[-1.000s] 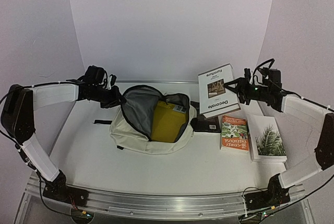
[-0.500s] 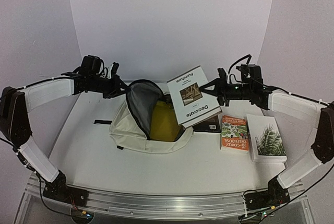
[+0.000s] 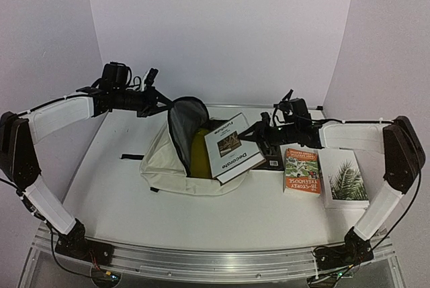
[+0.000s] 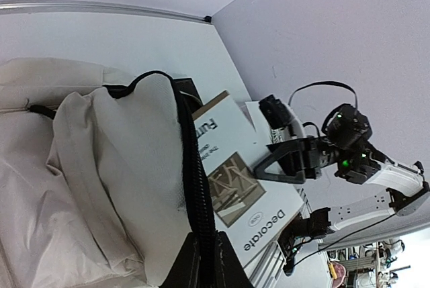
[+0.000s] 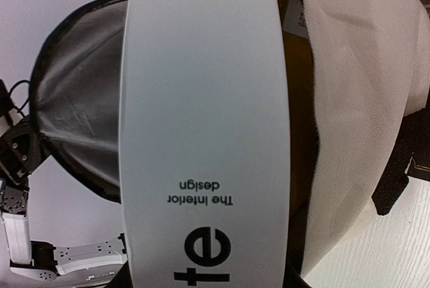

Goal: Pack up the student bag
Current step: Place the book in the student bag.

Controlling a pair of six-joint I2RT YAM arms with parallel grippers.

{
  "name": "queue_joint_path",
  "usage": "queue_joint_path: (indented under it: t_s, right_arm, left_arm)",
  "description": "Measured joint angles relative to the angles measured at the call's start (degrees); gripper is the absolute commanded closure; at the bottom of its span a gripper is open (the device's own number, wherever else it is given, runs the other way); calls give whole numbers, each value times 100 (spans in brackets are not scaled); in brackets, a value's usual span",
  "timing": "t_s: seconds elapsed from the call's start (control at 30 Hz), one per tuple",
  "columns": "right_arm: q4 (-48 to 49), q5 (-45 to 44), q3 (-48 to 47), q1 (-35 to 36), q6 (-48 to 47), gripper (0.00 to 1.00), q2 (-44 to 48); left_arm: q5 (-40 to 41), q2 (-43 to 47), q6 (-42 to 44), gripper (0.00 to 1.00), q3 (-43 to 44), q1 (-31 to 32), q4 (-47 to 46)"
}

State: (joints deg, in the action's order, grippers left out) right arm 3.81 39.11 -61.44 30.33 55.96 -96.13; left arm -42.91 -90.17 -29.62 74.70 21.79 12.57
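So the cream fabric backpack (image 3: 164, 170) with the black zipper trim is lying in the middle of the white table (image 3: 101, 180), a bit left of centre, mouth gaping toward the right. Inside I can see one yellow flat item (image 3: 198, 157) against the grey lining, no idea what it is. My left gripper (image 3: 163, 107) is pinched tight on the black zipper rim at the far-left side, and the flap stands up tall from there. My right gripper (image 3: 258, 141) is clamped on the right edge of a white paperback book (image 3: 232, 147) titled "Decorate". It's tilted, with its left end over the bag's mouth; whether it touches the yellow thing I can't say.

Count: one bag, four books total. The other three sit right of the bag: a dark book (image 3: 274, 162) just beside it, an orange-and-green treehouse book (image 3: 301, 170), and a white book with a palm leaf (image 3: 346, 182) farthest right.
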Motion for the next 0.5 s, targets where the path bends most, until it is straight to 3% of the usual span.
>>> queue_joint_path:
  t_s: [0.5]
  right_arm:
    - [708,-1371,-1109,567,682,65,-1474]
  left_arm:
    - [-836,-220,-23,94,132,1,-242]
